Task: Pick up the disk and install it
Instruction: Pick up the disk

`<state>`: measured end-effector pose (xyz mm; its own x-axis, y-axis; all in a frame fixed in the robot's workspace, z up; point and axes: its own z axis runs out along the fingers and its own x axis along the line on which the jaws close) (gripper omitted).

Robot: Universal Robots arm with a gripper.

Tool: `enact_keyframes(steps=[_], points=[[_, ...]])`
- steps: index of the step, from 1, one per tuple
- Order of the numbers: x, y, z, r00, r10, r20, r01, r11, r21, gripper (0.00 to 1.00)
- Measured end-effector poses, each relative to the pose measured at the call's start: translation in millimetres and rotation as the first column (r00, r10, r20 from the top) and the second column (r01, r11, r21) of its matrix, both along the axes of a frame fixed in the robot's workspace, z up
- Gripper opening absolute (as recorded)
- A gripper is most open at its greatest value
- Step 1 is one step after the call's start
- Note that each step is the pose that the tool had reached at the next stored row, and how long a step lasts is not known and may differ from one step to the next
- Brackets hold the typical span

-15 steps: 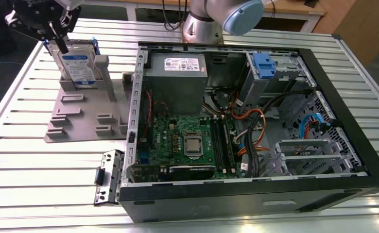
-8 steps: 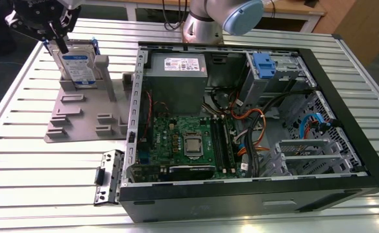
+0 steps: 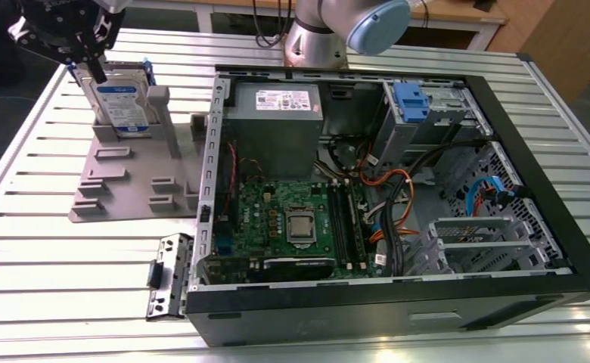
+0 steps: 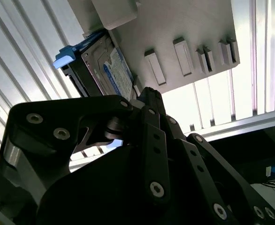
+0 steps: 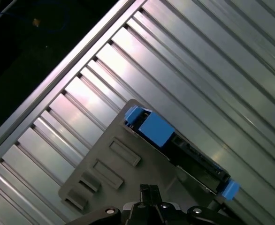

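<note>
The disk (image 3: 123,102) stands upright in a slot of the grey holder (image 3: 123,189) on the exterior view's left, with its white-and-blue label facing the camera and blue rails at its sides. My black gripper (image 3: 86,66) hangs just above the disk's top edge, over its left corner. In the second wrist view the disk (image 4: 104,70) leans in the holder (image 4: 184,28) just beyond the gripper's black links (image 4: 147,140). The first wrist view looks down on the disk's top edge (image 5: 189,154) and its blue rail ends.
An open computer case (image 3: 537,227) lies to the exterior view's right of the holder. Inside it are a grey power supply (image 3: 274,117), a blue latch with a metal cage (image 3: 416,102) and a green motherboard (image 3: 285,219). A black bracket (image 3: 169,276) lies on the slatted table (image 3: 32,295).
</note>
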<state>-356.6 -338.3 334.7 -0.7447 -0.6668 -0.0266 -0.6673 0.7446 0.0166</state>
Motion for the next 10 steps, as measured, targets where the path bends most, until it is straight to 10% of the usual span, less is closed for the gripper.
enact_keyframes(steps=[10], points=[[0.0, 0.0, 0.0, 0.9981, 0.062, 0.0001, -0.062, 0.9981, 0.0000, 0.10]])
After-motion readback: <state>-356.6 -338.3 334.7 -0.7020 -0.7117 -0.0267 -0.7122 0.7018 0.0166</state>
